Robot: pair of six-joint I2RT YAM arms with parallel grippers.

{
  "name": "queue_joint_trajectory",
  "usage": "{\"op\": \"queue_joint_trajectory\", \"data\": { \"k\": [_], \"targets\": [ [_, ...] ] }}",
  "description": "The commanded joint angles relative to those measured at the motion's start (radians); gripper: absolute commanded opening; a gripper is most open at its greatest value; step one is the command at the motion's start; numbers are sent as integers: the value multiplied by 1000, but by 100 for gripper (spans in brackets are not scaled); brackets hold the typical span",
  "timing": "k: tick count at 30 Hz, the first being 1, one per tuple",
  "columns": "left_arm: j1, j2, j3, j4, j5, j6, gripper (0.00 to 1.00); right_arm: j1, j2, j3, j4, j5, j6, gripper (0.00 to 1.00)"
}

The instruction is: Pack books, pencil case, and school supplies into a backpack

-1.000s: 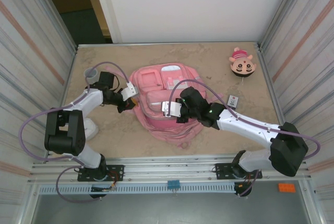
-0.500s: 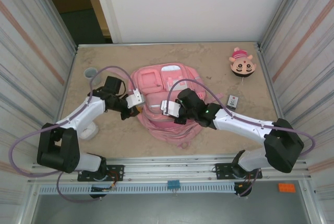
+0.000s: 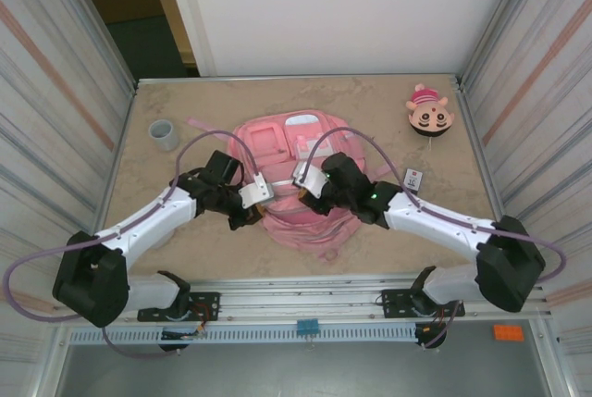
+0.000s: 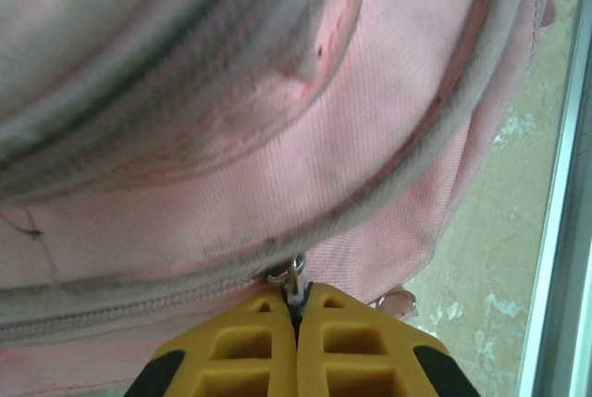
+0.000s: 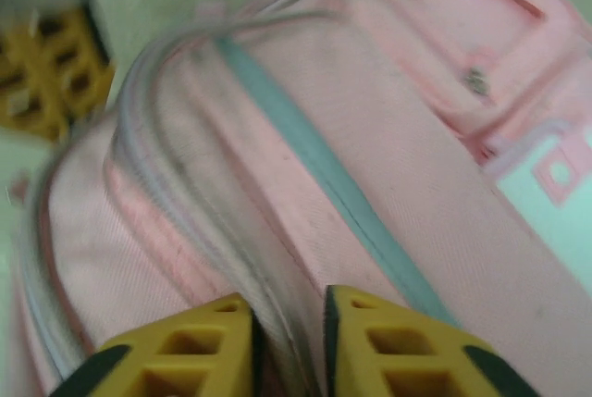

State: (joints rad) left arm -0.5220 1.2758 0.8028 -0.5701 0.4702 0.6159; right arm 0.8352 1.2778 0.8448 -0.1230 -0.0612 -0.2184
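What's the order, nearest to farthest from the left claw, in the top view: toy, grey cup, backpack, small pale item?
From the left claw:
1. backpack, right under it; claw shut on its zipper pull.
2. grey cup, far left.
3. small pale item, right of the backpack.
4. toy, far right corner.

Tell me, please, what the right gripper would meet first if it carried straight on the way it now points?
The backpack: the right gripper points at its pink fabric beside the teal strip, apparently very close, though depth is unclear.
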Motion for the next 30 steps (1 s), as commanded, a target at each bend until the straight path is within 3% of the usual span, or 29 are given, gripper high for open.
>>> {"op": "queue_joint_trajectory", "data": {
  "k": [1,7,12,17,25,28,30],
  "targets": [
    [-19,-16,-23,1,20,-72,0,-16,-151,15,-21,38,408,34],
    [-19,-67,-64,57,-17,-106,0,-18,-341,-135,-111,10,1020,37],
    [-18,-70,-81,79,-35,-114,0,-6,-358,-279,-72,-64,1482,39],
    [-28,-80,-87,81,-14,-126,0,10,-309,-318,33,-70,1617,51],
    [-29,-99,-106,90,-12,-111,0,-2,-220,-330,56,-76,1714,57],
    [-29,-105,-101,92,-6,-111,0,-14,-196,-343,109,-71,1733,57],
    [-29,-108,-100,92,-6,-114,0,-22,-172,-345,149,-74,1736,50]
  ]
}}
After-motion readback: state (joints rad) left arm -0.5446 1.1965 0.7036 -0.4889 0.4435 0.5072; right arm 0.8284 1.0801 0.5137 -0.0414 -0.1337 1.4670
